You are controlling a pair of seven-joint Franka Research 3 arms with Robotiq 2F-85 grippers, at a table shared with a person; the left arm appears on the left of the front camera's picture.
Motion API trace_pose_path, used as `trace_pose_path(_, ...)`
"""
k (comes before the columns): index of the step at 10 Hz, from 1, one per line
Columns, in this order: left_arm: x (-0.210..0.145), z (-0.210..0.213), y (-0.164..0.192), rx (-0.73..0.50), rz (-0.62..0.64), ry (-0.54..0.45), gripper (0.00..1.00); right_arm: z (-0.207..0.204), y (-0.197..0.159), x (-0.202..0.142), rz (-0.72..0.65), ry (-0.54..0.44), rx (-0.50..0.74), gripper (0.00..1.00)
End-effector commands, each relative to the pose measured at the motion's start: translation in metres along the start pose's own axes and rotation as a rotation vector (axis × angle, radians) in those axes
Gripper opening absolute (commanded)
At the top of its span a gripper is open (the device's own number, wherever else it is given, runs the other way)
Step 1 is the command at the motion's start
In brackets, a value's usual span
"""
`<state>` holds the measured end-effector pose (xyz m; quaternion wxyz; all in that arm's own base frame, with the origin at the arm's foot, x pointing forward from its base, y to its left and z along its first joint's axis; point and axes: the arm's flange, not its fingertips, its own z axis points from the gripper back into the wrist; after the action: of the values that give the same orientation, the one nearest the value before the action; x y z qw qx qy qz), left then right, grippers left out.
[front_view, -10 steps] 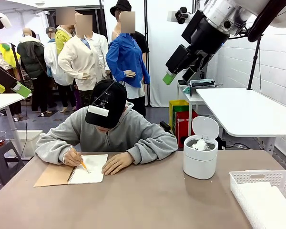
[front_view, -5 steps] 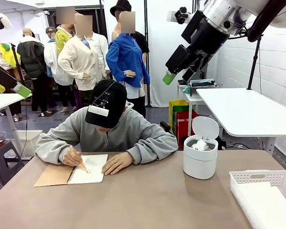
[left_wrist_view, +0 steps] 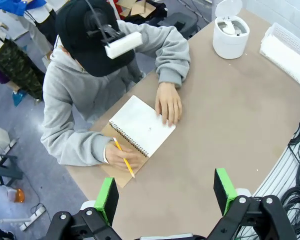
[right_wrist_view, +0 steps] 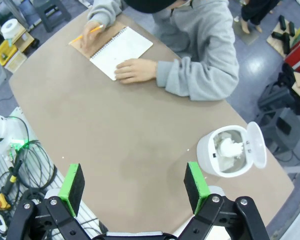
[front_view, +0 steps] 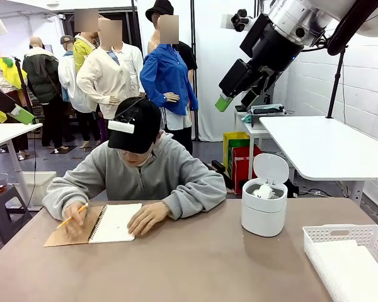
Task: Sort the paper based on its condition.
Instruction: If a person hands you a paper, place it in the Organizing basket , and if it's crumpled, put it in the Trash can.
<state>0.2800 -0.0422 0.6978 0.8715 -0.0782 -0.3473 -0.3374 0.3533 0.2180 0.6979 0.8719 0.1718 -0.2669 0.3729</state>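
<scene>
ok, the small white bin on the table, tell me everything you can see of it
The bin is a short round tub, plain white, smooth and plastic-looking. Its round lid is open and stands up at the far rim. Inside lies a crumpled paper wad, reaching about rim height. The bin stands upright on the brown table, toward the robot's right, well apart from the white basket nearer the robot. Nothing but the table touches it from outside.

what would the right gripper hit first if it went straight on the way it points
Most likely the bare table top, between the white bin and the notebook. The right gripper hangs open above it; nothing else seems to stand in between, though depth is unclear.
</scene>
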Motion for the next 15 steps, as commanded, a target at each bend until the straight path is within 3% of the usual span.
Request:
trace_pose_path(1, 0.0002, -0.0028, -0.0032, 0.012, -0.019, 0.005, 1.0, 0.0004, -0.0002, -0.0001, 0.0, -0.001, 0.001, 1.0)
trace_pose_path(15, 0.0, 0.0, 0.0, 0.0, 0.0, 0.0, 1.0, 0.0004, -0.0002, -0.0001, 0.0, -0.001, 0.001, 1.0)
